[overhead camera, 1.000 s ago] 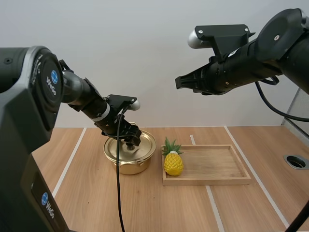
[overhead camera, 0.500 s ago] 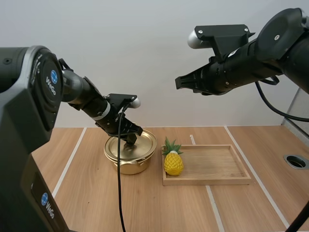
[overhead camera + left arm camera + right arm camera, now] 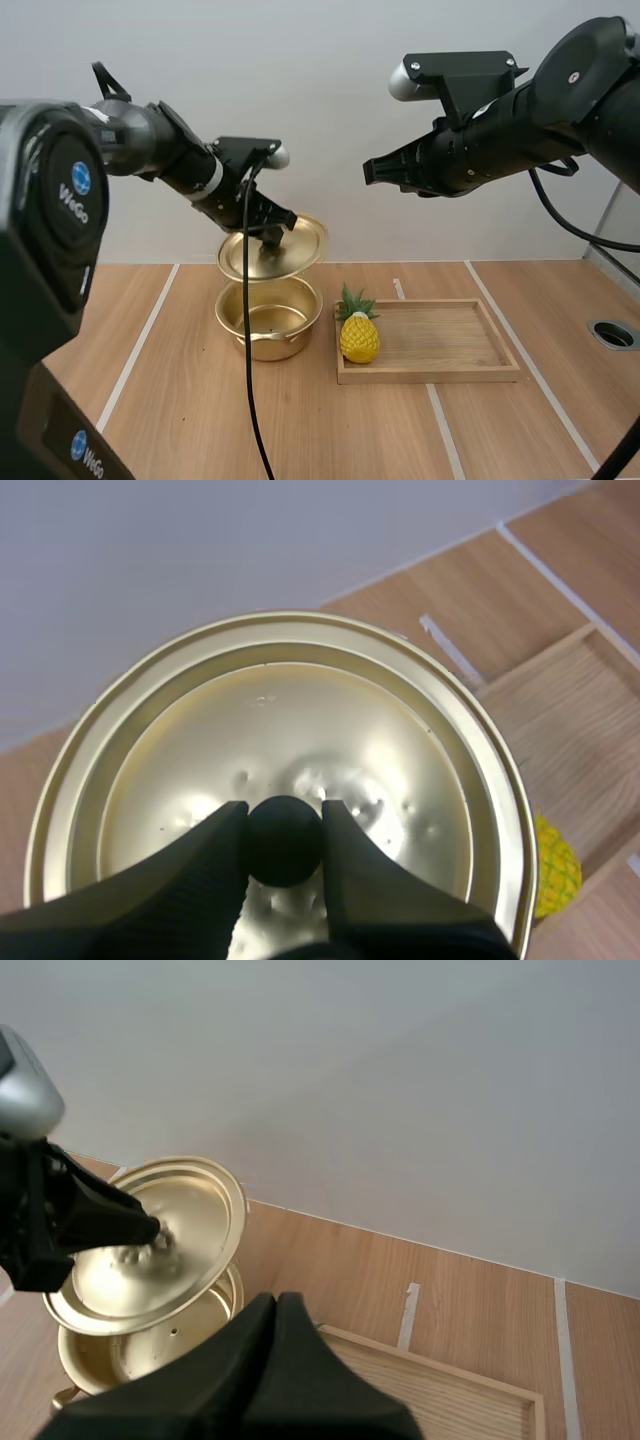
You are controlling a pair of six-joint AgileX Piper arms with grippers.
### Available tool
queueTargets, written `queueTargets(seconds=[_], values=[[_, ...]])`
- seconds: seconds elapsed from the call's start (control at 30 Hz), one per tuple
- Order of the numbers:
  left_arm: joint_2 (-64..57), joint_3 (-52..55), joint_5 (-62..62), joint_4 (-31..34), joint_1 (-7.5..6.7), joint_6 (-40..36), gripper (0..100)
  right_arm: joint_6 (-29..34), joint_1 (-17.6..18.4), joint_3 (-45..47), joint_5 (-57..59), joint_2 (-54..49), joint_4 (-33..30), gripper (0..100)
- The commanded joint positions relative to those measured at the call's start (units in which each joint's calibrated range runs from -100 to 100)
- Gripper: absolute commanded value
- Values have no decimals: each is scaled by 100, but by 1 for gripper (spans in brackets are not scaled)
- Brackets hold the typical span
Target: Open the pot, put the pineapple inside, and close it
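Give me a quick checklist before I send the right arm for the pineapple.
1. Left end effector grip: ok. Its fingers pinch the black knob of the lid.
2. Lid clear of the pot: ok. It is held above the rim, tilted, not touching.
3. Pot open and empty: ok. Bare bottom visible.
4. Pineapple accessible: ok. It lies on its side at the tray's end nearest the pot, with nothing over it.
5. Right end effector ready to grasp: not ok. It is shut and high above the tray.
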Motion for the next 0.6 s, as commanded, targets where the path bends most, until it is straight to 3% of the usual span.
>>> queueTargets(seconds=[0.0,0.57], values=[[-366,-190,-298,-37,6,-142,0,-37,7,-44,114,-21,17,0],[-2325,-300,-2769,-24,6,-208,0,-107,7,-44,341,-21,27,0]])
